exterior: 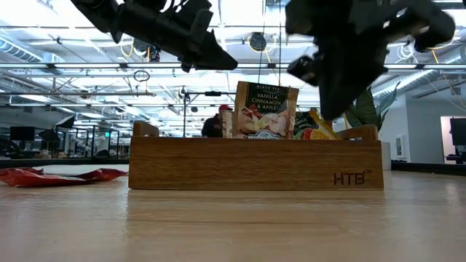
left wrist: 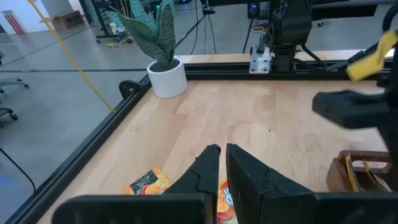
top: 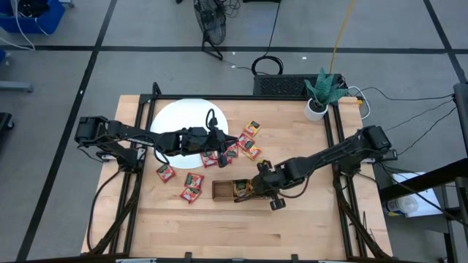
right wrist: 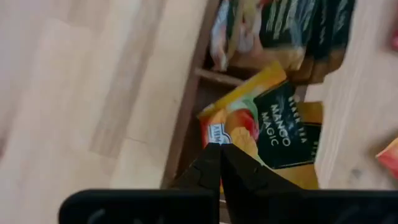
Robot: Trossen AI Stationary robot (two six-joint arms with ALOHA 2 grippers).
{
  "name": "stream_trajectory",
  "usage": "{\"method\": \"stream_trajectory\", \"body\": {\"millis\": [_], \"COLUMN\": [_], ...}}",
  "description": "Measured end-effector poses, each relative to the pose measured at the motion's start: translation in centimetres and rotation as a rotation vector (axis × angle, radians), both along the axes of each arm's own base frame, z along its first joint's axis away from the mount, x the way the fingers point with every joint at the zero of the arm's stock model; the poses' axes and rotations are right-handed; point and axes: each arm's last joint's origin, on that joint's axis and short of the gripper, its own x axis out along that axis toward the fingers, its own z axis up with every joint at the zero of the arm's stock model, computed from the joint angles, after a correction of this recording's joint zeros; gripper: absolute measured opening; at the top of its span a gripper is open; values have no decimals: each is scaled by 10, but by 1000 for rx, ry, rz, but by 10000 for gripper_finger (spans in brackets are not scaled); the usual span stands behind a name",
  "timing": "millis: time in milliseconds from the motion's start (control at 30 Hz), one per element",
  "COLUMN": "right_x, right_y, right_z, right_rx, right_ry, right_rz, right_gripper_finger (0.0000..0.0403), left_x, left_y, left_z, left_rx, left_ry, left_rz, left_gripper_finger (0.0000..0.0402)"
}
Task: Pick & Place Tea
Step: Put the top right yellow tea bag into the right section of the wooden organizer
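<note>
Over the wooden tray [top: 232,191] near the table's [top: 241,234] middle, our right gripper [right wrist: 219,147] hangs with fingers pressed together, holding nothing, above a yellow sachet [right wrist: 264,127] lying in the tray, our left gripper [left wrist: 219,149] nearly closed over loose red sachets [top: 191,186] beside the white disc [top: 179,117].

Tea sachets [exterior: 266,109] stand upright in the wooden tray [exterior: 255,164].

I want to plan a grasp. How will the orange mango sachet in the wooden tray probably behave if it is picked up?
The mango sachet looks thin and flat, so probably light and somewhat floppy. Its glossy face may be slippery. It leans in the wooden tray, so a push would likely tip it over.
</note>
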Motion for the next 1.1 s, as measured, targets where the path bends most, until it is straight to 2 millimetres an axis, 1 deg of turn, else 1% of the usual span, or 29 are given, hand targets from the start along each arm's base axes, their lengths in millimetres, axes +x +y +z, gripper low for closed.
{"method": "stream_trajectory", "body": {"millis": [167,267,367,500,633,733,900,1100], "right_x": [7,10,12,14,11,7,5,5], "right_y": [3,5,3,-2,-10,-14,-15,-10], "right_z": [-17,-29,-31,-33,-39,-46,-55,-56], "right_rx": [-12,18,59,37,-16,-19,-24,-55], "right_ry": [35,77,79,64,75,94,64,15], "right_rz": [9,35,57,66,11,-23,-79,-146], "right_gripper_finger": [0,0,0,0,0,0,0,0], "left_x": [0,0,0,0,0,0,0,0], "left_y": [0,0,0,1,1,0,0,0], "left_z": [-2,-2,-2,-1,-1,-1,-1,-1], "left_rx": [-1,-1,0,0,-12,-19,-24,-30], "left_ry": [19,19,17,14,11,8,7,5], "left_rz": [0,0,1,3,6,8,9,10], "left_gripper_finger": [35,35,35,35,35,35,35,35]}}
